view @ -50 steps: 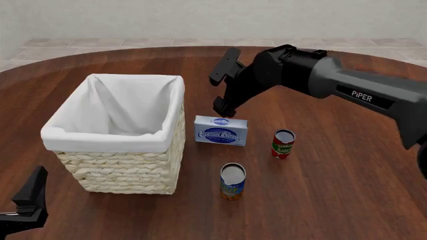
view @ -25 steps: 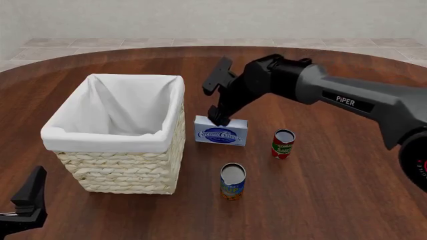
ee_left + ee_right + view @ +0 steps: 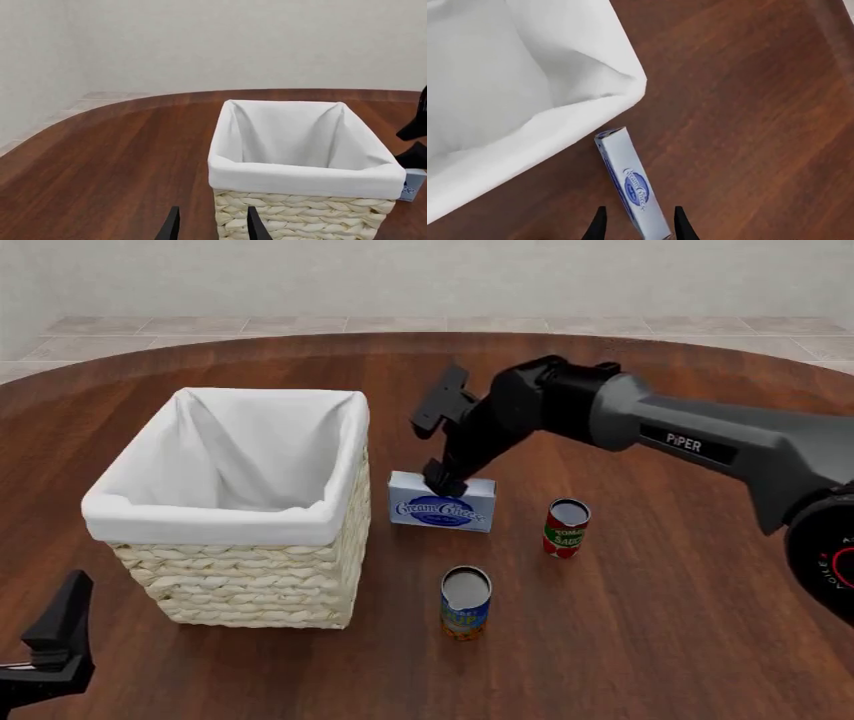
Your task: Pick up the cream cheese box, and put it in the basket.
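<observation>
The cream cheese box stands on its long edge on the table, just right of the basket. My right gripper is open and points down over the box's top edge. In the right wrist view the box runs between the two fingertips, with gaps on both sides; the gripper is not closed on it. My left gripper is open and empty at the near left edge, with the basket ahead of it in the left wrist view.
A red-labelled can stands right of the box. A second can stands in front of the box. The basket's white liner lies close beside the box. The table's round edge curves behind the basket.
My right gripper has moved left and down, from above and behind the box to straddling its top edge. The box, cans, basket and left arm have not moved.
</observation>
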You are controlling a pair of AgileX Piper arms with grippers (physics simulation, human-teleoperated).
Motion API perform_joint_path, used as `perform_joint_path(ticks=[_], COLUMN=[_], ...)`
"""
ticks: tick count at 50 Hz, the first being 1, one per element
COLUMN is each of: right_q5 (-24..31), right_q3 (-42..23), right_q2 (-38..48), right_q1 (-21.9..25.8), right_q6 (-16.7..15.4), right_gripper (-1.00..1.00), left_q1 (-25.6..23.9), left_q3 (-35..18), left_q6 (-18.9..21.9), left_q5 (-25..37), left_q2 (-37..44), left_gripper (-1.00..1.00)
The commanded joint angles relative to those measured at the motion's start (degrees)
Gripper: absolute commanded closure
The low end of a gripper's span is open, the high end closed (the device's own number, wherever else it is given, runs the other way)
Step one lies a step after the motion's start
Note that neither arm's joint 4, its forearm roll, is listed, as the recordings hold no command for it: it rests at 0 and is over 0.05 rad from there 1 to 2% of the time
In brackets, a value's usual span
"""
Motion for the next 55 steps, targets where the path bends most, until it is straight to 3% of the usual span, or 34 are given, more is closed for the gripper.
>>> perform_joint_path(ticks=[1, 55], right_q5=[0.2, -1.4], right_q3=[0.0, 0.6], right_q2=[0.9, 4.3], right_q1=[-1.0, -2.5], right_q6=[-0.7, -0.9], right_gripper=[-1.0, -1.0], left_q1=[0.0, 0.1], left_q3=[0.0, 0.0], left_q6=[0.1, 0.7], left_q5=[-0.2, -0.3], left_q2=[0.4, 1.1], left_gripper=[-1.0, -1.0])
